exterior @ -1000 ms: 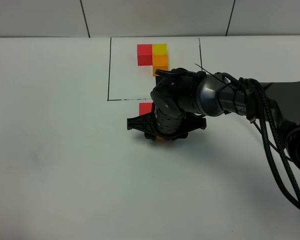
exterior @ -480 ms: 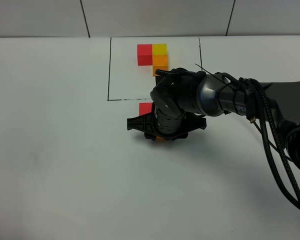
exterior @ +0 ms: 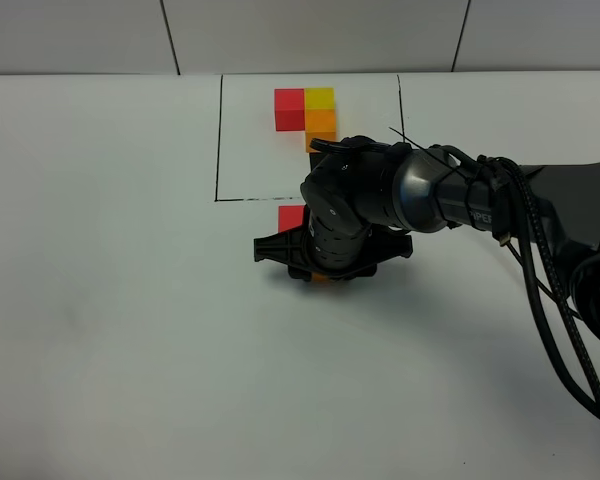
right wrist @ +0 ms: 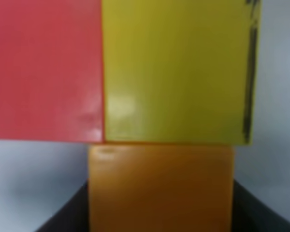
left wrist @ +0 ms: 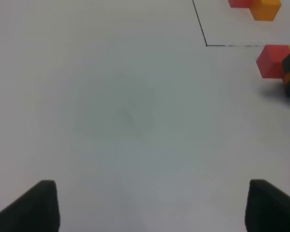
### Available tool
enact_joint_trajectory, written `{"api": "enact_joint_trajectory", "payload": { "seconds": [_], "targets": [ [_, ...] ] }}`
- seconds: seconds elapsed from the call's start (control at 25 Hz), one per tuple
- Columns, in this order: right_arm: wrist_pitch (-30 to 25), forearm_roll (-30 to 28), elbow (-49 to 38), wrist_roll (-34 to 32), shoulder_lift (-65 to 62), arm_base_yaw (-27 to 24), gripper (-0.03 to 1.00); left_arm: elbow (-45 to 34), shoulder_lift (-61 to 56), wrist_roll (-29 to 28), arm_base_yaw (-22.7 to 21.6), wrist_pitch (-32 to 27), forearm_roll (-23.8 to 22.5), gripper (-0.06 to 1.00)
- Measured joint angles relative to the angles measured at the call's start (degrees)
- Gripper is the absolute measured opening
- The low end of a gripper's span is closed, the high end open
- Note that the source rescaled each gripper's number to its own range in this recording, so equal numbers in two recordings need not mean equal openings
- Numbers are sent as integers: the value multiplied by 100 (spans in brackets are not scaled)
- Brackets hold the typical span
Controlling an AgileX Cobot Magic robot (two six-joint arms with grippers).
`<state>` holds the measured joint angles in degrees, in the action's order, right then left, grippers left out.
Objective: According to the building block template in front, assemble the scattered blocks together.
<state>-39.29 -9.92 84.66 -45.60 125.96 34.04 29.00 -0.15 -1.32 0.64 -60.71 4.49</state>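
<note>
- Right wrist view, nearest surface: the orange block (right wrist: 160, 186) fills the lower centre, sitting between the dark fingers (right wrist: 63, 215) of the right gripper (exterior: 322, 272). Whether the fingers press the block or stand just clear of it cannot be told.
- Directly beyond and touching the orange block: the yellow block (right wrist: 176, 70), with a dark smudge down one edge. The red block (right wrist: 46, 67) sits flush against the yellow one, side by side. Together the three matte cubes form an L.
- Exterior high view: the right arm (exterior: 450, 200) reaches across the middle of the white table (exterior: 110, 320) and covers most of the assembled blocks. Only a corner of the red block (exterior: 291, 217) and a sliver of the orange block (exterior: 321, 279) show beneath the wrist; the yellow block is hidden there.
- The assembled blocks lie just outside the near edge of the thin black drawn rectangle (exterior: 219, 140).
- Farther away, inside the rectangle near its far edge: the building block template (exterior: 307, 112), with red and yellow cubes side by side and an orange cube below the yellow. The arm overlaps the orange cube's near edge.
- Left wrist view: the left gripper (left wrist: 152, 205) hangs over bare table, fingers spread wide with nothing between them, well apart from the blocks. The red block (left wrist: 270, 60) and the template (left wrist: 256, 6) appear at the far edge.
</note>
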Motion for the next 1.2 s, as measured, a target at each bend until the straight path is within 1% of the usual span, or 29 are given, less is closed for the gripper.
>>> {"api": "enact_joint_trajectory", "payload": {
  "seconds": [0.08, 0.16, 0.24, 0.32, 0.36, 0.44, 0.6, 0.76, 0.88, 0.96, 1.04, 1.12, 1.2],
  "targets": [
    [0, -38, 0, 31, 0, 0, 36, 0, 0, 0, 0, 0, 0, 72],
    [0, -79, 0, 54, 0, 0, 58, 0, 0, 0, 0, 0, 0, 72],
    [-12, -143, 0, 64, 0, 0, 76, 0, 0, 0, 0, 0, 0, 72],
    [-31, -207, 0, 71, 0, 0, 90, 0, 0, 0, 0, 0, 0, 72],
    [-36, -223, 0, 78, -6, 0, 94, 0, 0, 0, 0, 0, 0, 72],
    [-60, -216, -7, 85, -41, 0, 98, 0, 0, 0, 0, 0, 0, 72],
    [-325, -70, -19, 339, -364, 0, 100, 0, 0, 0, 0, 0, 0, 72],
    [-658, 416, -19, 1009, -944, 49, 100, 0, 0, 0, 0, 0, 0, 72],
    [-737, 824, -19, 1551, -1325, 152, 100, 0, 0, 0, 0, 0, 0, 72],
    [-813, 943, -19, 1791, -1516, 163, 100, 0, 0, 0, 0, 0, 0, 72],
    [-931, 941, -19, 1979, -1653, 49, 100, 0, 0, 0, 0, 0, 0, 72],
    [-1058, 941, -19, 2236, -1738, -173, 100, 0, 0, 0, 0, 0, 0, 72],
    [-1161, 941, -19, 2518, -1808, -529, 100, 0, 0, 0, 0, 0, 0, 72]
  ]
}}
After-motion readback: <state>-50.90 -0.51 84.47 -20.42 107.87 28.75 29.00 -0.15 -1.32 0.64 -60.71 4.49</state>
